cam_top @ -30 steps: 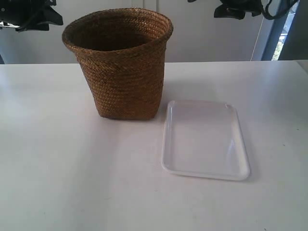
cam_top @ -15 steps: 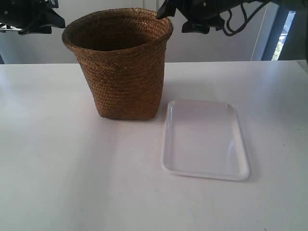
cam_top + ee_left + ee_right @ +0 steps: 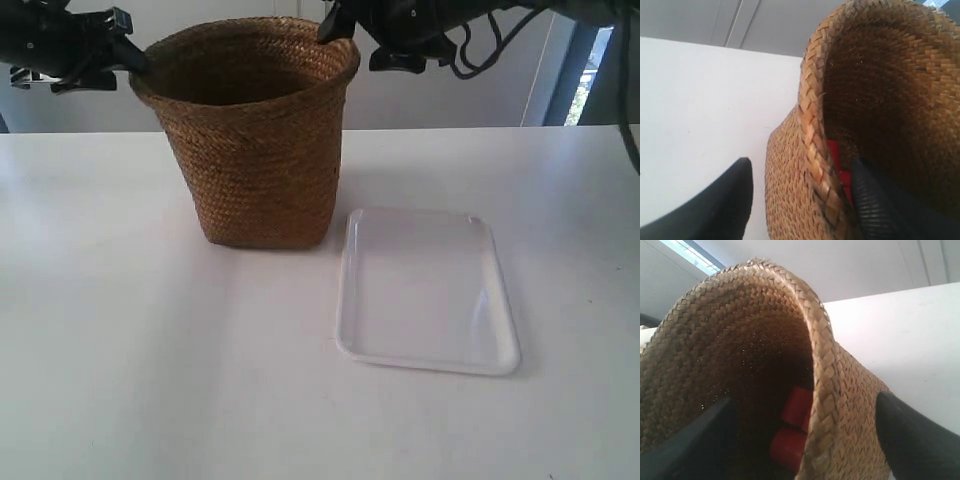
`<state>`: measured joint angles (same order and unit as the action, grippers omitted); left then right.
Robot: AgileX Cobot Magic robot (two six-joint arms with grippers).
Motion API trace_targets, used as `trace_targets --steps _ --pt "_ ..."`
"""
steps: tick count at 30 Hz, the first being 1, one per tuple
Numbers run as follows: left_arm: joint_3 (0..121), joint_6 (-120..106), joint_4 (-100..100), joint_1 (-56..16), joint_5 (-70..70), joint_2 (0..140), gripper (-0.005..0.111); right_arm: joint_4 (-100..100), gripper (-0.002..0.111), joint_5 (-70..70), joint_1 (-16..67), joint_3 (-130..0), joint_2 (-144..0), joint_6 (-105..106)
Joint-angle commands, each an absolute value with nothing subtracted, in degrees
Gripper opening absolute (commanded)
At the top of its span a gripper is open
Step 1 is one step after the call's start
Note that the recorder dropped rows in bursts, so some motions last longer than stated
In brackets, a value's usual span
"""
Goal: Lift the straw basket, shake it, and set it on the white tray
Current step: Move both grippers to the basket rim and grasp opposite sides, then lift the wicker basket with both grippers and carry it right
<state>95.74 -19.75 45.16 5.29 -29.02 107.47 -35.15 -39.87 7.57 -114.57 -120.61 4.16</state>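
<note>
The straw basket [image 3: 255, 140] stands upright on the white table, just left of the white tray [image 3: 425, 290], which lies flat with nothing on it. The gripper at the exterior view's left [image 3: 130, 55] reaches the basket's left rim, and the one at the exterior view's right [image 3: 335, 25] reaches its right rim. My left gripper [image 3: 801, 167] is open and straddles the braided rim [image 3: 812, 130], one finger outside and one inside. My right gripper [image 3: 807, 400] is open astride the rim [image 3: 822, 365] in the same way. Red blocks [image 3: 795, 425] lie inside the basket.
The white table [image 3: 150, 350] runs wide around the basket and tray. A pale wall stands behind it, with a window strip [image 3: 585, 80] at the far right. Cables [image 3: 480, 50] hang from the arm at the exterior view's right.
Both arms have come in to the basket's rim: the one at the exterior view's right moved left and down, the one at the left moved right. Basket and tray have not moved.
</note>
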Motion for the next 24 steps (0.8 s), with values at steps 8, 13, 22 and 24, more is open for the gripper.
trace_targets --steps 8,13,22,24 --pt "98.56 -21.25 47.0 2.63 -29.28 109.95 0.062 -34.31 0.072 -40.2 7.62 -114.76 -123.22 2.33" --pt "98.56 -21.25 46.79 2.63 -28.96 110.65 0.062 -34.31 0.072 -39.33 7.62 -114.76 -123.5 2.33" --pt "98.56 -21.25 46.97 2.53 -29.27 110.9 0.062 -34.31 0.062 -39.19 7.62 -114.76 -124.46 2.33" --pt "98.7 -21.25 46.97 2.0 -30.18 111.41 0.062 -34.31 0.059 -39.53 7.62 -114.76 -124.65 2.33"
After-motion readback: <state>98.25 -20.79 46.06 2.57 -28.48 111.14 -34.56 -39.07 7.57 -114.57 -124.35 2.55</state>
